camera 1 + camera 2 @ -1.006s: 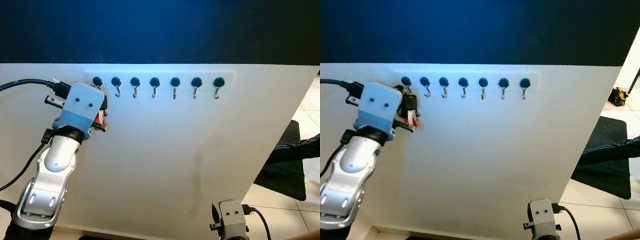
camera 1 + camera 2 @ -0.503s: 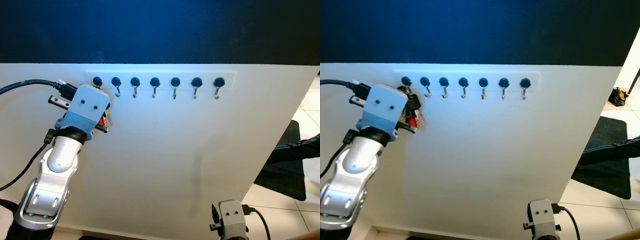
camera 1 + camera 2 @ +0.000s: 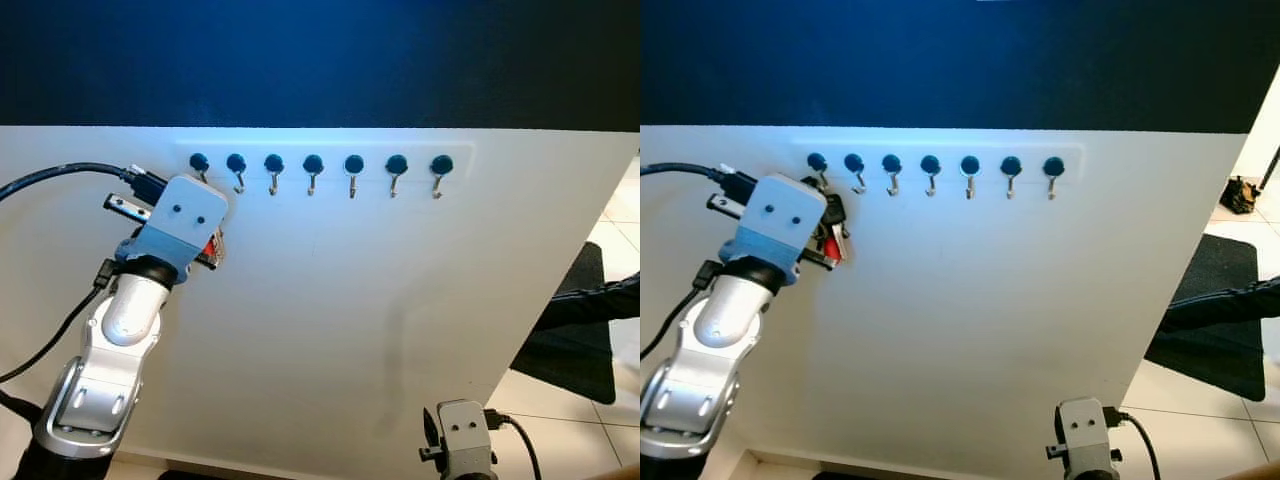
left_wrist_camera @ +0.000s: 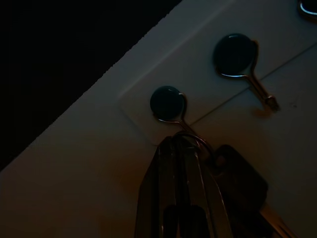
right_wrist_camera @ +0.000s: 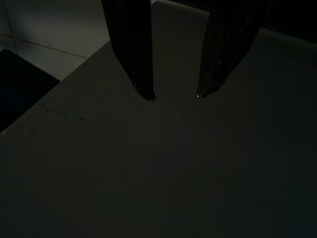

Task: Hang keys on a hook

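In the head views, the left gripper (image 3: pixel 825 228) is raised at the leftmost dark round-capped metal hook (image 3: pixel 817 164), with the black-and-red bunch of keys (image 3: pixel 832 232) below it. The left wrist view shows its fingers (image 4: pixel 168 198) pressed together on the key ring. The right wrist view shows the right gripper (image 5: pixel 173 95) spread before the white wall (image 5: pixel 148 163).

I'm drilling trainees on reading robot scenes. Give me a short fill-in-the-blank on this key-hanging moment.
1. The rail on the white wall carries ____ round-capped hooks.
2. The left gripper holds the keys just below the ____ hook, counted from the robot's left.
3. The bunch includes a tag coloured ____.
4. The right gripper has its fingers ____.

Missing words: seven; first; red; open
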`<state>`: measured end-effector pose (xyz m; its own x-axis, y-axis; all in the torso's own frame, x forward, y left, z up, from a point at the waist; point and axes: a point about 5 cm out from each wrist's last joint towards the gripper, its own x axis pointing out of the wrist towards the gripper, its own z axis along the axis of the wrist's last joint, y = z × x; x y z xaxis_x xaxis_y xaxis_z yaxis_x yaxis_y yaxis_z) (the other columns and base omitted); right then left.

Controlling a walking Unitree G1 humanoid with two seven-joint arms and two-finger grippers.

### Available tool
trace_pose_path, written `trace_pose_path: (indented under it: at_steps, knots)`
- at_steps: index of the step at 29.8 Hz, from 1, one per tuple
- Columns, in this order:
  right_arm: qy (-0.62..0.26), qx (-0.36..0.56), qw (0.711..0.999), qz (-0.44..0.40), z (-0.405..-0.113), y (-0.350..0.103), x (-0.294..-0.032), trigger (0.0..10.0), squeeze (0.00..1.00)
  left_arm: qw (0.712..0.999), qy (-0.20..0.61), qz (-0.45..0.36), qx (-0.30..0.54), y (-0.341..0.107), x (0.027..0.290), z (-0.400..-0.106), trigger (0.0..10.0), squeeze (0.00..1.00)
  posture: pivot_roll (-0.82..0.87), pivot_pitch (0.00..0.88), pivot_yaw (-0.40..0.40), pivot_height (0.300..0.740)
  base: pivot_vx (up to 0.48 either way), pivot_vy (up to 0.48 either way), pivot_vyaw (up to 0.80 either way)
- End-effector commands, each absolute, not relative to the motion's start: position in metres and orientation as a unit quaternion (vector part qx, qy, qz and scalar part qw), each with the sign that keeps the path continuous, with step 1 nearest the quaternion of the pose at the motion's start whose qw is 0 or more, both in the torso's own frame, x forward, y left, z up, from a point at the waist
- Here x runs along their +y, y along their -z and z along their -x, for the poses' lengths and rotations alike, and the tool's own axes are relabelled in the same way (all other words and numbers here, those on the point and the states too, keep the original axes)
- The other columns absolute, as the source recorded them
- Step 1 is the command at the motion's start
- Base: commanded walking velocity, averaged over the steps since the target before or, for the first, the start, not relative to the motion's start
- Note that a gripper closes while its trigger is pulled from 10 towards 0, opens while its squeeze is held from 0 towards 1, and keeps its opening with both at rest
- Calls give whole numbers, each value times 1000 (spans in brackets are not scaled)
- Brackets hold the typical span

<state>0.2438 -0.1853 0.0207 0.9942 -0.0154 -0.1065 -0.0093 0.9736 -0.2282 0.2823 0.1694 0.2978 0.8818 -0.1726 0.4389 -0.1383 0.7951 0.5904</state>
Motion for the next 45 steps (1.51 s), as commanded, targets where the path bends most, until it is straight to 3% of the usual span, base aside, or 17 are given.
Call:
trace_pose_path:
  at_steps: [1, 34, 35, 36, 38, 43, 44, 45]
  knots:
    - [-1, 67, 991, 116, -240, -15, -184, 10000, 0, 914, 18, -346, -209, -285, 173, -286, 10000, 0, 73, 126, 80, 740, 0, 0, 0]
    - [1, 68, 991, 115, -238, -14, -183, 10000, 0, 913, 25, -351, -208, -283, 170, -290, 10000, 0, 71, 125, 87, 740, 0, 0, 0]
    - [0, 68, 991, 115, -238, -14, -183, 10000, 0, 913, 24, -350, -206, -282, 171, -289, 10000, 322, 72, 127, 85, 740, 0, 0, 0]
    - [-1, 68, 991, 115, -238, -14, -183, 10000, 0, 915, 22, -347, -205, -281, 172, -288, 10000, 957, 73, 128, 85, 740, 0, 0, 0]
    - [-1, 68, 991, 115, -238, -14, -182, 10000, 0, 918, 19, -341, -203, -281, 174, -287, 10000, 1000, 74, 130, 84, 740, 0, 0, 0]
    - [-2, 69, 991, 115, -237, -13, -183, 10000, 0, 945, 26, -259, -195, -279, 180, -282, 10000, 1000, 75, 131, 85, 740, 0, 0, 0]
    - [-1, 70, 991, 116, -237, -13, -183, 10000, 0, 966, 47, -160, -196, -279, 185, -275, 10000, 0, 76, 134, 84, 740, 0, 0, 0]
    - [-1, 70, 991, 116, -236, -13, -184, 10000, 0, 972, 50, -121, -193, -278, 188, -273, 10000, 0, 76, 134, 84, 740, 0, 0, 0]
